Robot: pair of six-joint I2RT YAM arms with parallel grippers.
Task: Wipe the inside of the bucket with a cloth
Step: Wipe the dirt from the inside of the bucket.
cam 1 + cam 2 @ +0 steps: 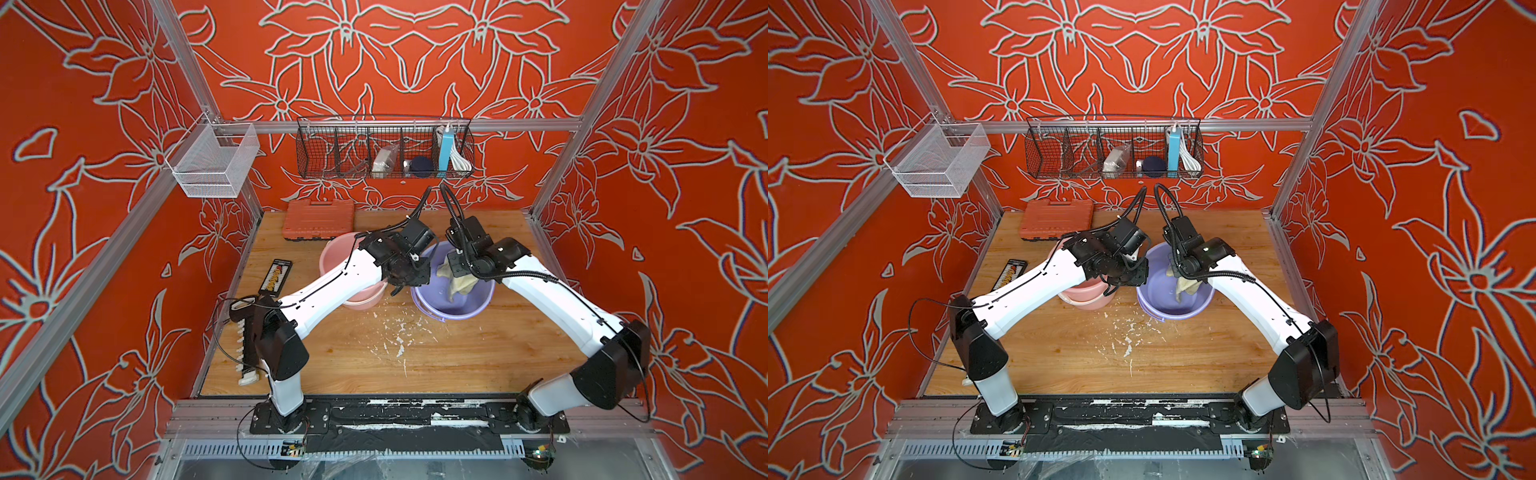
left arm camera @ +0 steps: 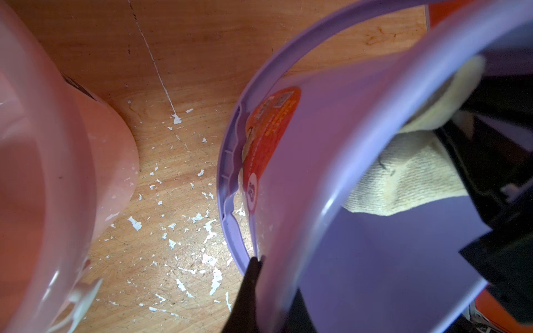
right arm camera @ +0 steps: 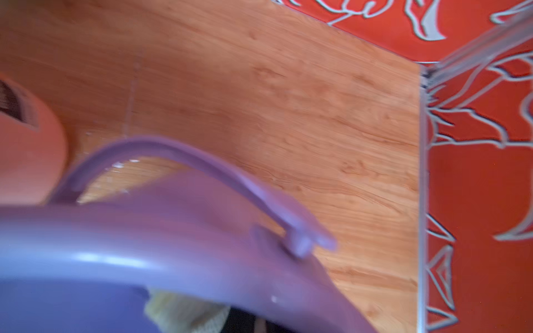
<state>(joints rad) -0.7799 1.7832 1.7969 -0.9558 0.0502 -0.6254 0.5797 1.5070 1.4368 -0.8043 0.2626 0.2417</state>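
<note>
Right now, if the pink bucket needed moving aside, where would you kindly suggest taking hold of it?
Probably the far rim of the pink bucket, taken from above with one finger inside and one outside. It stands upright with its mouth open, the wall looks thin enough to pinch, and the near rim lies under the left arm.

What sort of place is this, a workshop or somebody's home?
Probably a robot test booth, not a home: an aluminium frame with red flower-patterned walls encloses a wooden table, and a left arm and a right arm are mounted at its front edge.
</note>
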